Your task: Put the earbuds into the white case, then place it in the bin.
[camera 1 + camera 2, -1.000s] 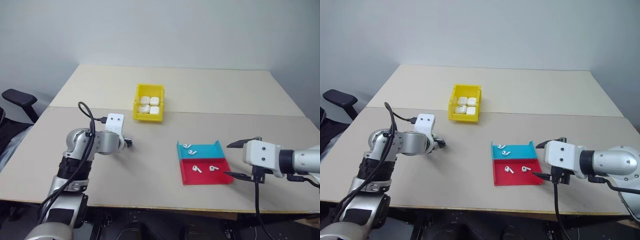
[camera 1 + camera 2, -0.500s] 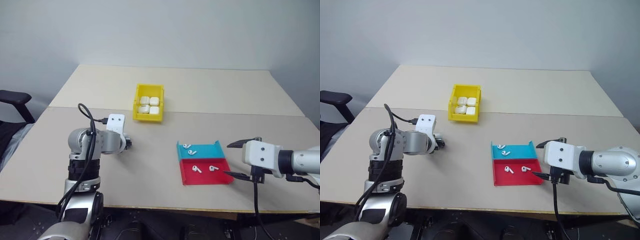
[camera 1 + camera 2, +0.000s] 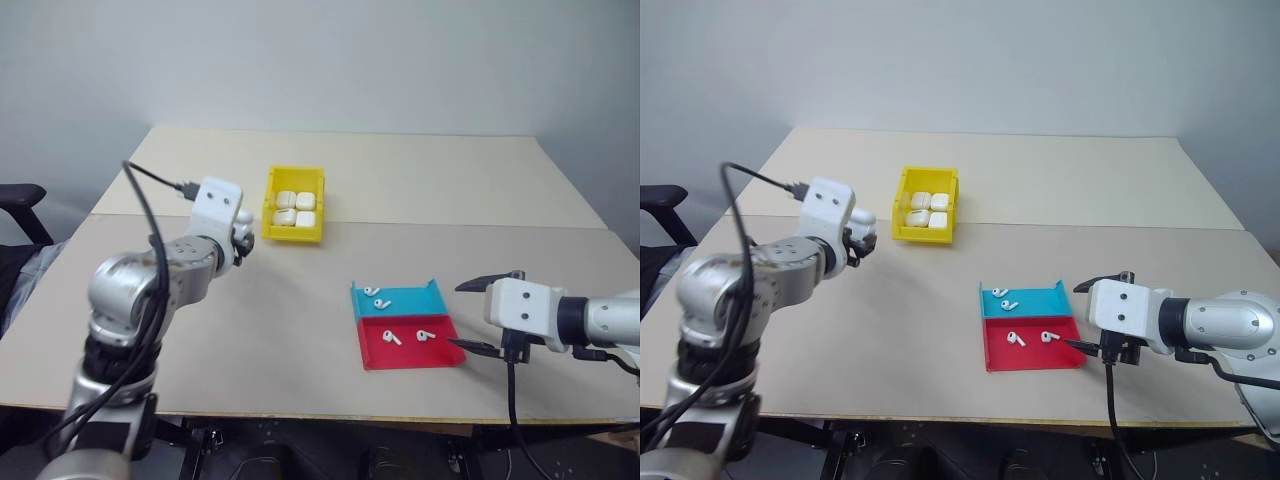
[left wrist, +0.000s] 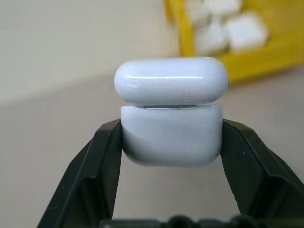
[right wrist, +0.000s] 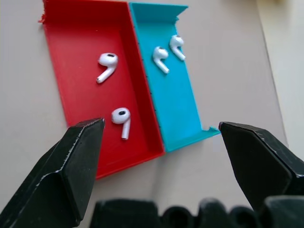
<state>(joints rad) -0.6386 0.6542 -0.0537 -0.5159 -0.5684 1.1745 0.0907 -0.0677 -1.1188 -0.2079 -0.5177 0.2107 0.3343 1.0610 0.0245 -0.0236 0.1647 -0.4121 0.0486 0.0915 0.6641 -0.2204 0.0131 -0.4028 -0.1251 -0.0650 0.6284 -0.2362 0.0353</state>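
Left gripper (image 4: 171,137) clamped on the white case (image 4: 171,111), black fingers (image 4: 107,166) pressing its two sides. Case held clear of the table (image 3: 300,330), lid closed or very nearly so, with a thin seam showing between lid and body. In the head views this gripper sits raised above the table's left half, just beside the near left corner of the bin (image 3: 293,204), not over it.

Bin stands toward the far middle of the table. Four white cases (image 3: 295,208) lie inside it, packed two by two.

Tray (image 3: 405,325) rests flat on the near right part of the table, well apart from the bin. It has a teal compartment farther from the robot and a red one nearer. Two earbuds (image 5: 166,53) in the teal compartment, close together. Two more earbuds (image 5: 114,92) in the red compartment, apart from each other.

Right gripper (image 5: 159,156) spread wide, nothing between its fingers. It hovers just beside the tray's right edge, pointing toward it, one finger on each side of the tray's near end as seen from its wrist. No contact with tray or earbuds.
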